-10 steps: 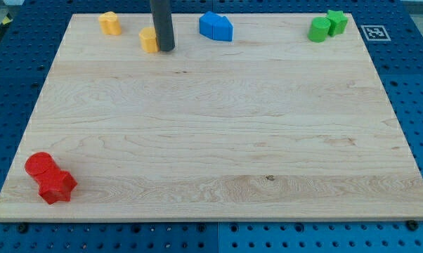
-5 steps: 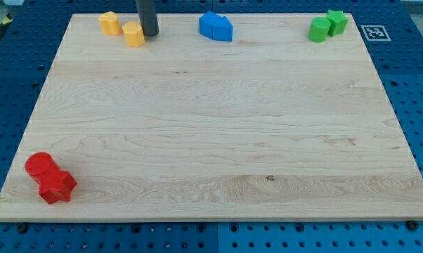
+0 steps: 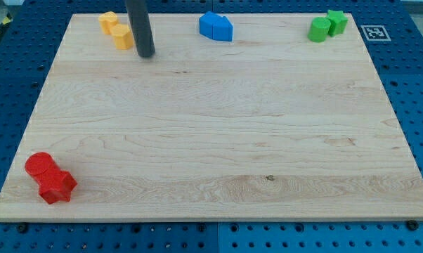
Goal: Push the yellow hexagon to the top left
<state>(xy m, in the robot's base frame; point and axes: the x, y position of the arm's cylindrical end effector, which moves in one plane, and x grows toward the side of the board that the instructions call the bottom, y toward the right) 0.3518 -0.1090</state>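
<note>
The tip [image 3: 146,54] stands just right of two touching blocks [image 3: 116,30] at the board's [image 3: 211,140] top left, with other pairs along the top edge and bottom left.

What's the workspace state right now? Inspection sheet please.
Surface: wooden board, flat.
Job's things: yellow hexagon near the view's top left, touching a second yellow block.
Clutter: blue blocks at top centre; green blocks at top right; red blocks at bottom left.
Grippers: none fitted; my tip sits just right of the yellow hexagon, slightly lower in the view.
Cables: nothing seen.
Surroundings: blue perforated table; fiducial tag at top right.
</note>
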